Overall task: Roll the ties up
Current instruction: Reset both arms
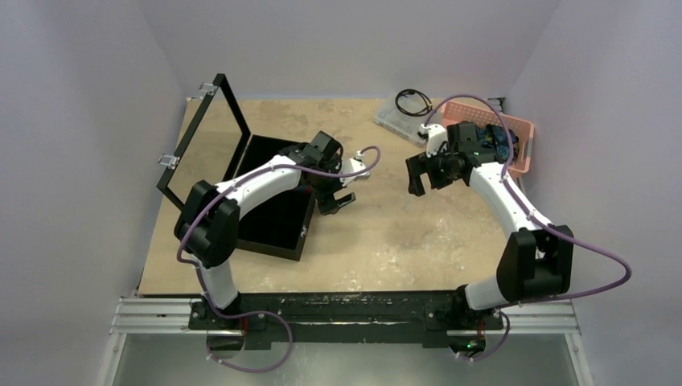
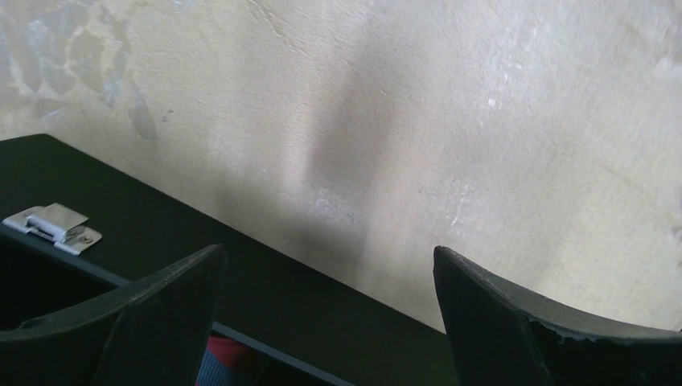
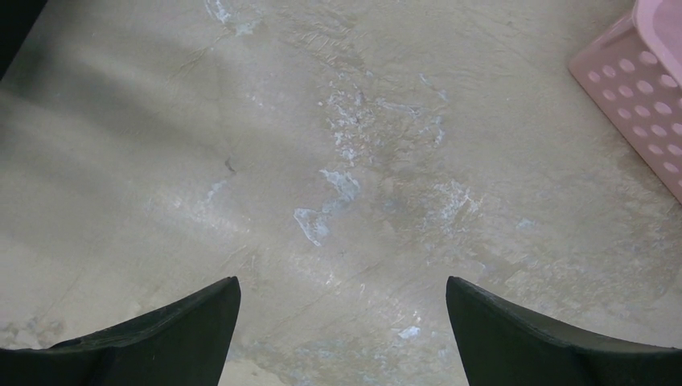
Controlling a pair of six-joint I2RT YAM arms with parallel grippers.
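Note:
A bit of the maroon tie with blue stripes [image 2: 219, 359] shows inside the black box [image 2: 265, 297], just below my left fingers. My left gripper [image 2: 330, 253] is open and empty, hovering over the box's right wall; it also shows in the top view [image 1: 336, 201]. Dark blue cloth [image 1: 502, 143] lies in the pink basket [image 1: 523, 129], mostly hidden behind my right wrist. My right gripper [image 1: 417, 175] is open and empty above bare table, left of the basket; the right wrist view [image 3: 342, 281] shows only table between its fingers.
The black box [image 1: 273, 213] stands open at the left with its lid [image 1: 205, 137] raised and a metal latch [image 2: 52, 227] on its wall. A clear container with a black coiled cable [image 1: 412, 103] sits at the back. The pink basket's corner [image 3: 643, 88] shows in the right wrist view.

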